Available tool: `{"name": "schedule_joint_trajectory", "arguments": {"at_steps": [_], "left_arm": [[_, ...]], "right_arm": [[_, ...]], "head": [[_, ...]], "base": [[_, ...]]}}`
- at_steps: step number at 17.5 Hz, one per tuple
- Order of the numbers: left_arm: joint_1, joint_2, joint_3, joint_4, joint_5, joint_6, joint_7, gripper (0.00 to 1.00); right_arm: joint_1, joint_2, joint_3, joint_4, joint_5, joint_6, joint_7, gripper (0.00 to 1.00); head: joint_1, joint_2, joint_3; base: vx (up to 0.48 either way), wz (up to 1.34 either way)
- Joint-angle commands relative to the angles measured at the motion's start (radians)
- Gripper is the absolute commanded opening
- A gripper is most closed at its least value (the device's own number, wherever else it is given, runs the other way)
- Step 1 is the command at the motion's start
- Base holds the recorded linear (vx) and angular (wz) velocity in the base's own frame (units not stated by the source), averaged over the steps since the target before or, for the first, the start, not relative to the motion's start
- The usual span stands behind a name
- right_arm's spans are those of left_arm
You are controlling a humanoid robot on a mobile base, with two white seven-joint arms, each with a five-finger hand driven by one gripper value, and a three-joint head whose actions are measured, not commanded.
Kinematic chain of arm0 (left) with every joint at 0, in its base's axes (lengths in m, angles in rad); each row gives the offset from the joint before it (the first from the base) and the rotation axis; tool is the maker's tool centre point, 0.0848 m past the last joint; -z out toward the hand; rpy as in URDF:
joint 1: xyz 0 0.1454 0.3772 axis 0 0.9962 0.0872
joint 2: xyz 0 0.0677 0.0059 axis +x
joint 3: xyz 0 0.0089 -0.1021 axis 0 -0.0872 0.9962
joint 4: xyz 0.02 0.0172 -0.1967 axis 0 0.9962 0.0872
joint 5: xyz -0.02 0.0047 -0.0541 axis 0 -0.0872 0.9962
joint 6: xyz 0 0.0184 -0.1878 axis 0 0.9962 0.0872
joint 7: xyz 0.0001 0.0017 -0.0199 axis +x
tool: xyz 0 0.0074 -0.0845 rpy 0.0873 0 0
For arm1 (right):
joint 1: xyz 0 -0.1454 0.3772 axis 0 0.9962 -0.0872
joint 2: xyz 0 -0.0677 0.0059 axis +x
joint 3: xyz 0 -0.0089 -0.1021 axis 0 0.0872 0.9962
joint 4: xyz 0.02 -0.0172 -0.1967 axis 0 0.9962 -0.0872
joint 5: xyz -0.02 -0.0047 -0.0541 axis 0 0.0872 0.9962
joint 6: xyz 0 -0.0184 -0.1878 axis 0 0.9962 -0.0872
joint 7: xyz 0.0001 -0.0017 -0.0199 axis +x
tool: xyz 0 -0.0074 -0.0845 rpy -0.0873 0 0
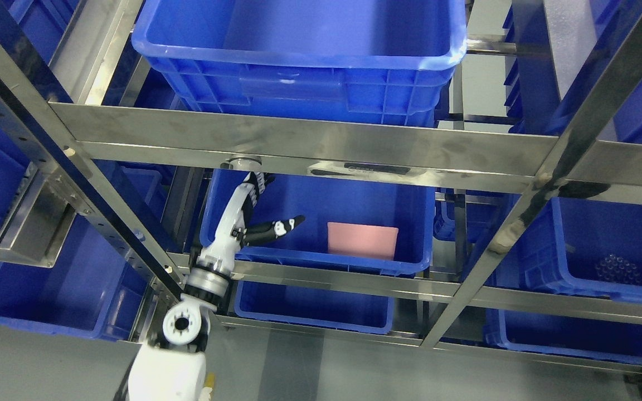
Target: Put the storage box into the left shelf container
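A stainless steel shelf frame (321,146) spans the view and carries several blue bins on stacked levels. The largest visible bin, an upper blue bin (304,55), sits on the top level. Below it, the middle-level blue container (410,223) holds the pink storage box (362,240), which lies flat on the container floor, right of centre. The left arm enters from the lower left. The left hand (248,220) reaches over the container's front rim, fingers spread and holding nothing, apart from the box. The right arm is out of view.
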Motion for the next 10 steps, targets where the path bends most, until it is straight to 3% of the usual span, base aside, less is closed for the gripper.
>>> {"name": "schedule_joint_trajectory", "arguments": {"at_steps": [1, 5, 10], "left_arm": [[0.231, 0.017, -0.007, -0.329, 0.102, 0.015, 0.051, 1.0], [0.233, 0.017, 0.001, -0.339, 0.101, 0.089, 0.097, 1.0], [0.233, 0.017, -0.001, -0.341, 0.101, 0.095, 0.105, 1.0]], "right_arm": [[0.009, -0.017, -0.005, -0.017, 0.002, 0.0, 0.0, 1.0], [0.009, -0.017, -0.005, -0.017, 0.002, 0.0, 0.0, 1.0], [0.009, -0.017, -0.005, -0.017, 0.002, 0.0, 0.0, 1.0]], "head": [[0.0, 0.0, 0.0], [0.0, 0.0, 0.0], [0.0, 0.0, 0.0]], "base": [[0.0, 0.0], [0.0, 0.0], [0.0, 0.0]]}}
